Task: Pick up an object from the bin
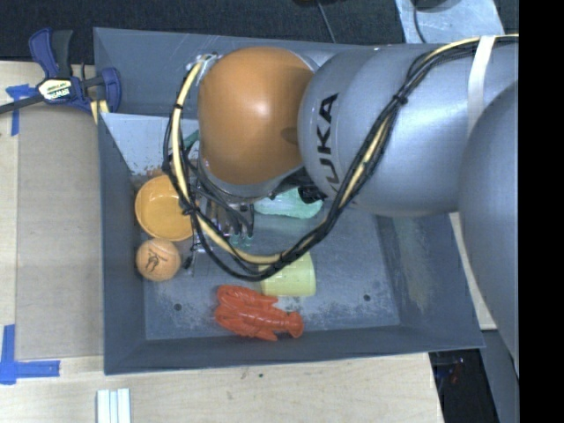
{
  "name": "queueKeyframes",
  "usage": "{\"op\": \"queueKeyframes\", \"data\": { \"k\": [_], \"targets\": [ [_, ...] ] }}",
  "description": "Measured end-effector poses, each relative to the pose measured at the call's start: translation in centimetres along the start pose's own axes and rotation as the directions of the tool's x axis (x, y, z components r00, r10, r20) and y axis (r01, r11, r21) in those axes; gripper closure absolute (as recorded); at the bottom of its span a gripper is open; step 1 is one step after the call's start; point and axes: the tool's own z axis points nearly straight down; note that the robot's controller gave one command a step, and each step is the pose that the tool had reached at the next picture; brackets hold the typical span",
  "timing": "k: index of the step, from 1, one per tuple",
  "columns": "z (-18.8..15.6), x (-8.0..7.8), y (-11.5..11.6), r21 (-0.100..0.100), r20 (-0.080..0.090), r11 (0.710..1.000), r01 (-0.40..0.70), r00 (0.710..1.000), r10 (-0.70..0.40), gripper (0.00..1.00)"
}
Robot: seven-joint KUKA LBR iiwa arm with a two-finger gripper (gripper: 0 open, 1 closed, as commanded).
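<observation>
Gripper (222,226) parts are seen beneath the arm's orange cover (251,113), low in the left half of the bin (388,263) and ringed by looped cables (181,161). Whether it is set wide or narrow cannot be told, and nothing is seen to be held. Just beside it on the left a yellow bowl (159,208) lies against the bin's left wall, mouth up, and this is judged the likeliest thing to be taken. It is expected to be light, stiff plastic with a smooth, rather slippery skin. A hold across the rim, one side within and one without, is judged safer than a hold round the whole body. Touching the bowl's lower edge, a small orange ball (157,260) is seen. It is judged light and hard but apt to roll or squirt free unless it is pinched squarely across its middle. Near the gripper on the lower right a pale yellow block (293,278) is found, whose stiffness cannot be told. Just below that block a red lobster toy (258,314) is laid lengthwise near the front wall. It is judged rubbery and best gripped across its narrow body. A mint-green thing (286,206) is partly hidden under the arm.
</observation>
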Motion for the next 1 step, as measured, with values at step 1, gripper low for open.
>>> {"op": "queueKeyframes", "data": {
  "k": [1],
  "targets": [
    [-0.42, -0.19, -0.06, -0.003, 0.007, 1.0, -0.004, 1.0, 0.004, 0.0]
  ]
}}
